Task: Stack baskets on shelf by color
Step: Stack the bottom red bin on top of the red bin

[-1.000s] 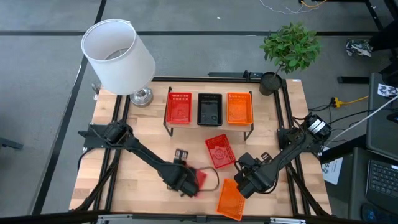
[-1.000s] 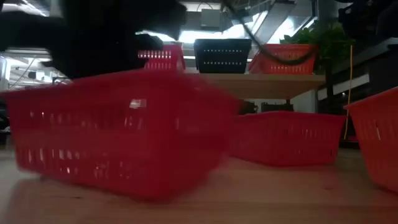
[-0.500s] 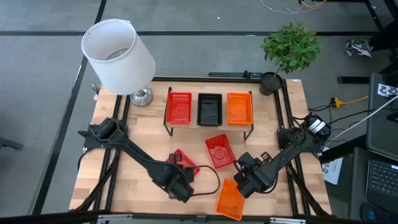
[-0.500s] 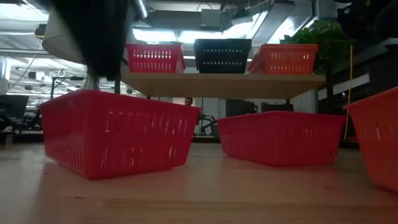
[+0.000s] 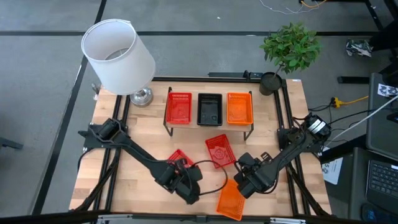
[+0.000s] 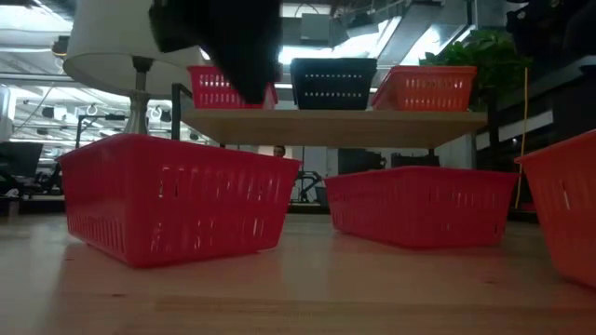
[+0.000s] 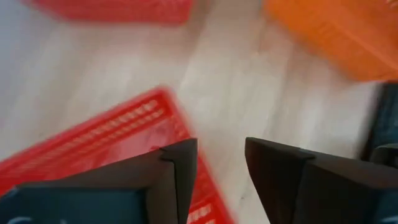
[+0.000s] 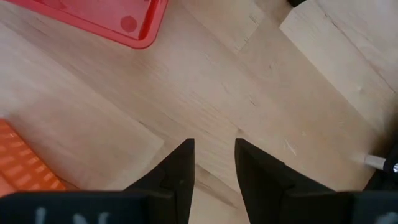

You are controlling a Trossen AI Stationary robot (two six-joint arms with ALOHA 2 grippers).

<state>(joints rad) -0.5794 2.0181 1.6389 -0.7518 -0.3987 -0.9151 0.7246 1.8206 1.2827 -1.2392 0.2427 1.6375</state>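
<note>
The shelf (image 5: 208, 127) stands at the table's far middle with a red basket (image 5: 179, 108), a black one (image 5: 209, 109) and an orange one (image 5: 239, 107) on it, left to right. A red basket (image 5: 176, 157) rests on its bottom on the table. A second red basket (image 5: 219, 150) is to its right and an orange one (image 5: 230, 200) is at the near edge. My left gripper (image 5: 195, 181) is open, raised beside the first red basket's near right corner (image 7: 124, 134). My right gripper (image 5: 244, 182) is open and empty above bare wood (image 8: 214, 155).
A white lamp (image 5: 118, 55) stands at the far left corner and a potted plant (image 5: 289, 48) at the far right. Bare wood lies along the table's left side and between the loose baskets. The low view shows my left gripper (image 6: 233, 42) above the left red basket (image 6: 177, 197).
The red basket has gone from near the table's near edge toward the far left and now stands still on the table. My left gripper has come clear of it and has swung toward the table's right, staying above it.
</note>
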